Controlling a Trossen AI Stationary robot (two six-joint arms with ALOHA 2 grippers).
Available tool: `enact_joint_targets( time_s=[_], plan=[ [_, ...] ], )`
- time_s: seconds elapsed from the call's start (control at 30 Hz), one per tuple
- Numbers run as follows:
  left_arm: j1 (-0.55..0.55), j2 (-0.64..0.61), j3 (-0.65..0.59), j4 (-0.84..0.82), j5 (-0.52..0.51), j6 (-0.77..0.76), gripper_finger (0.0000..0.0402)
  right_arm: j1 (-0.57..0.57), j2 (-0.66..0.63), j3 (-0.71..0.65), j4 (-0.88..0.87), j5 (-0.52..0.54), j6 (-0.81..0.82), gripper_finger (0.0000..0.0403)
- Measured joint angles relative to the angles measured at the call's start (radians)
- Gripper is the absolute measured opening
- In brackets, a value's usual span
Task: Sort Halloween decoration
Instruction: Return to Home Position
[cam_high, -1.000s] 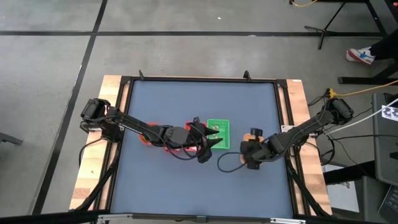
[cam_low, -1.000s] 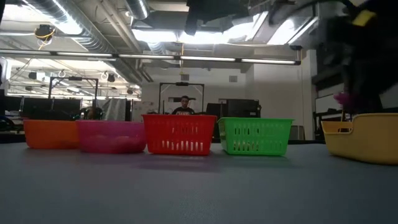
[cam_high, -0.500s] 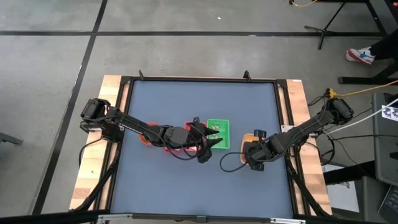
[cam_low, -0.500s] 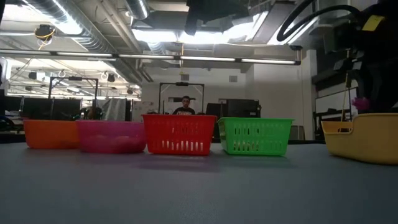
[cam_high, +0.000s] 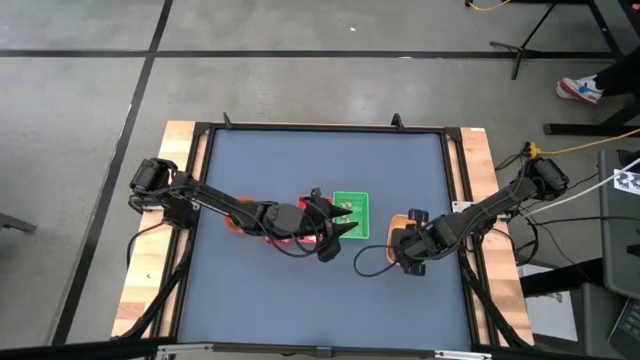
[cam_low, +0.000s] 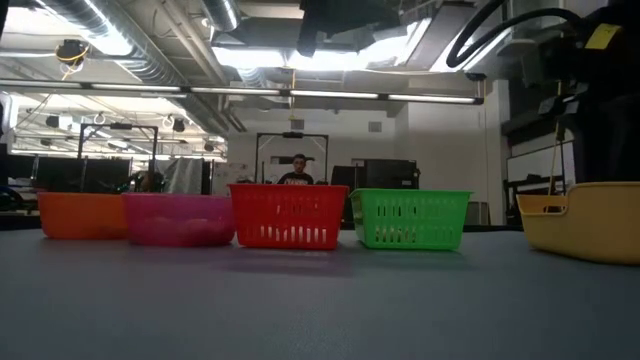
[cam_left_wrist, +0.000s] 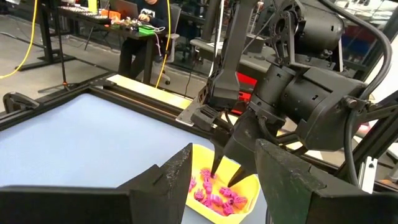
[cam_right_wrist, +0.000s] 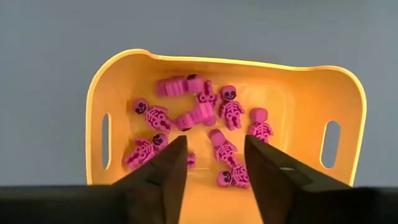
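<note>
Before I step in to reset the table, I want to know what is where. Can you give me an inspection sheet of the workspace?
Surface: blue table mat, wood-framed.
Job's things: pink skeleton toys lie in the yellow bin. The orange bin, pink bin, red bin and green bin stand in a row.
Clutter: nothing seen.
Grippers: right gripper open, empty, above the yellow bin. Left gripper open, empty, by the green bin.
Cables: black cable loops above the mat beside the right gripper. Yellow cable off the table.
Surroundings: person beyond the table; shoe on the floor.
</note>
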Motion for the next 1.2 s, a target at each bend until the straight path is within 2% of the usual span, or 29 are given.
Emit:
enact_joint_targets(
  time_s=[0.17, 0.33, 1.0, 1.2],
  plan=[
    [0.0, 0.0, 0.0, 0.0, 0.0, 0.0, 0.016, 0.0, 0.0, 0.0, 0.0, 0.0, 0.0, 0.0188],
    [0.0, 0.0, 0.0, 0.0, 0.0, 0.0, 0.016, 0.0, 0.0, 0.0, 0.0, 0.0, 0.0, 0.0199],
    [0.0, 0.0, 0.0, 0.005, 0.0, -0.006, 0.016, 0.0, 0.0, 0.0, 0.002, -0.001, 0.0, 0.0199],
    [0.0, 0.0, 0.0, 0.013, 0.038, 0.004, 0.0157, 0.0, 0.0, 0.011, 0.026, -0.037, -0.07, 0.016]
  ],
)
